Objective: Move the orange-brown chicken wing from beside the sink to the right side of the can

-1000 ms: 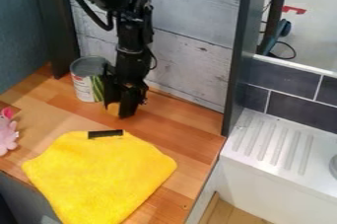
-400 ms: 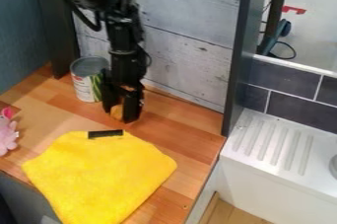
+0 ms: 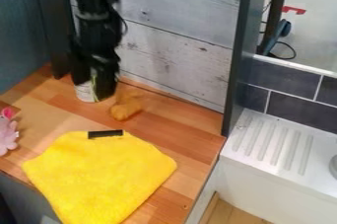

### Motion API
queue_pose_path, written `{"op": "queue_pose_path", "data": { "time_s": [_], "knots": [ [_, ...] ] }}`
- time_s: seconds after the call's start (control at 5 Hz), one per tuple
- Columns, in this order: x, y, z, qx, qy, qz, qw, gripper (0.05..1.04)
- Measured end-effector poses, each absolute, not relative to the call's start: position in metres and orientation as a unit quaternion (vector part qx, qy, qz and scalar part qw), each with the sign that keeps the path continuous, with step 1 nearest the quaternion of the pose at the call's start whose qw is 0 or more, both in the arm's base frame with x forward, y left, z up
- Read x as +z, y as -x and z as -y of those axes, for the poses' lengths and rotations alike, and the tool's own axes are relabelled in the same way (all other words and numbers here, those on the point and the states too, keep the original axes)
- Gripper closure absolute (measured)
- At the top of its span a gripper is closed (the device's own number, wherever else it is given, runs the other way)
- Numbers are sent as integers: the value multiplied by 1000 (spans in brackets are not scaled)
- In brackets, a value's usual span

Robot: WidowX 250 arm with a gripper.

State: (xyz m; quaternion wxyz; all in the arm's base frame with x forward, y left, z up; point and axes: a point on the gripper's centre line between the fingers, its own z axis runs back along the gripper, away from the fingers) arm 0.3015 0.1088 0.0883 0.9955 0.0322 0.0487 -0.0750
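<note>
Gripper [image 3: 93, 89] hung before the far-left can [image 3: 84, 93], parted and empty. An orange lump [image 3: 125, 110] lay right, a yellow cloth [image 3: 102, 173] nearer.

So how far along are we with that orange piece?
Done, it seems: the orange piece lies free on the wooden counter. In hand: nothing I can see; the open gripper hangs in front of the can. Left: perhaps nothing, with piece and gripper apart.

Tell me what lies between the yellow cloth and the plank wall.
A small, lumpy orange-brown object on the wooden counter; the camera view shows it.
</note>
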Motion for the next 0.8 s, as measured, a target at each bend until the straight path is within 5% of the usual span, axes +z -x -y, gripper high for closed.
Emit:
{"op": "queue_pose_path", "data": {
  "time_s": [0.4, 0.8],
  "knots": [
    [119, -231, -95, -33, -73, -137, 987, 81],
    [141, -181, -121, 42, -32, -116, 992, 82]
  ]
}}
